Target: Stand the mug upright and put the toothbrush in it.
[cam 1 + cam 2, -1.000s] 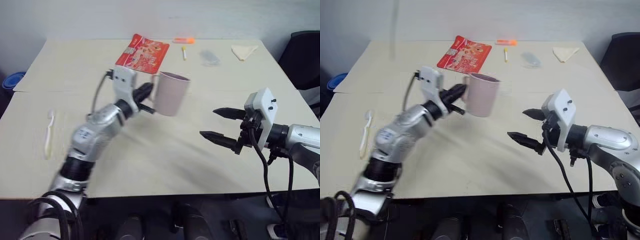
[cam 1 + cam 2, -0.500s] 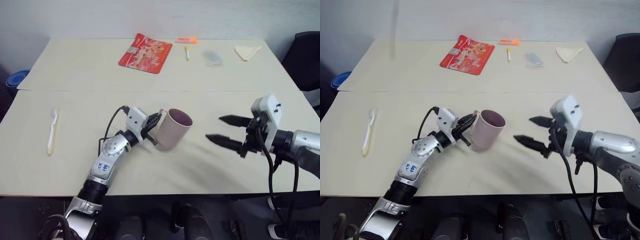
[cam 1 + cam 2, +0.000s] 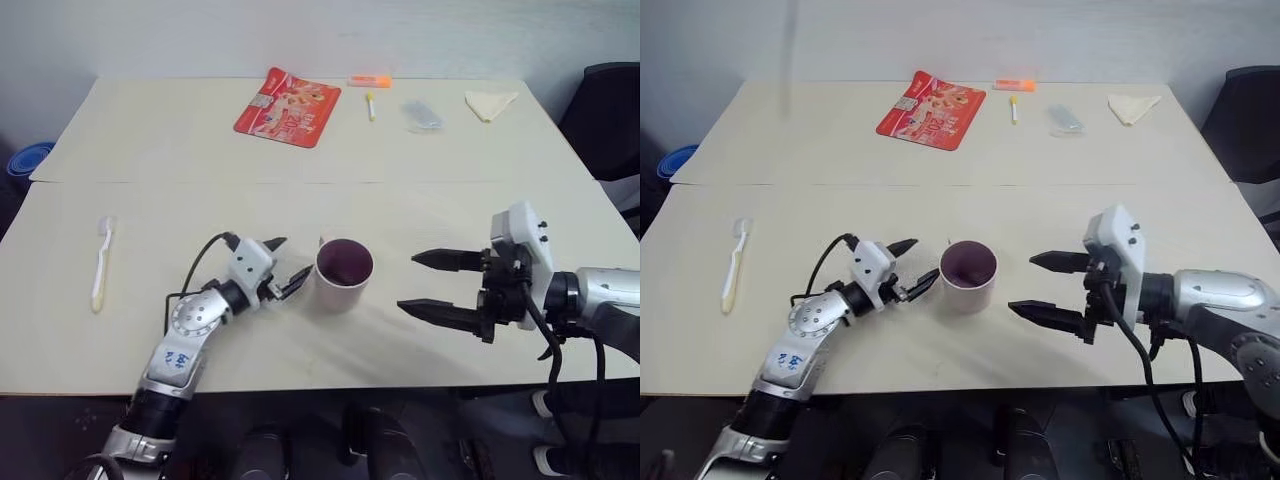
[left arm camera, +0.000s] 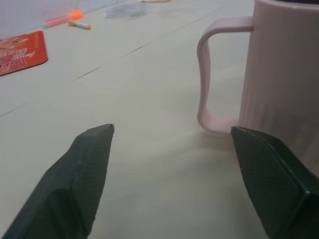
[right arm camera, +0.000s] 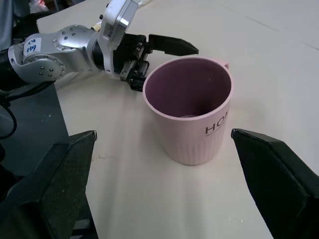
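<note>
So toothbrush [image 3: 100, 263] lies flat out at 9 o'clock on the table [image 3: 450, 170], untouched, well apart from everything. Left gripper [image 3: 283, 270] sits spread wide just beside the mug [image 3: 343, 274], looks let go, though contact's hard to tell. Mug stands upright mid-table, mouth up, ready for the brush. Right gripper [image 3: 430, 283] hangs open at 3 o'clock, empty.
</note>
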